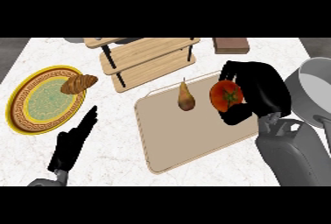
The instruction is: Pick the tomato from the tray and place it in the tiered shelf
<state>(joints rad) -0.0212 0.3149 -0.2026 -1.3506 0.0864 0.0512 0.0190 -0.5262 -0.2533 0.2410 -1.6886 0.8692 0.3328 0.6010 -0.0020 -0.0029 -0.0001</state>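
Observation:
A red tomato (226, 96) sits at the far right of the beige tray (187, 135). My right hand (262, 89) curls around it from the right, fingers over its top and thumb below it. Whether the tomato still rests on the tray I cannot tell. The wooden tiered shelf (147, 57) stands behind the tray, to the upper left. My left hand (72, 142) rests open at the lower left, fingers straight and pointing up, holding nothing.
A brown pear (186, 98) lies on the tray just left of the tomato. A yellow-rimmed plate (39, 105) with a croissant (79, 83) sits at the left. A grey pot (318, 89) stands at the right edge, and a brown block (230, 44) lies behind.

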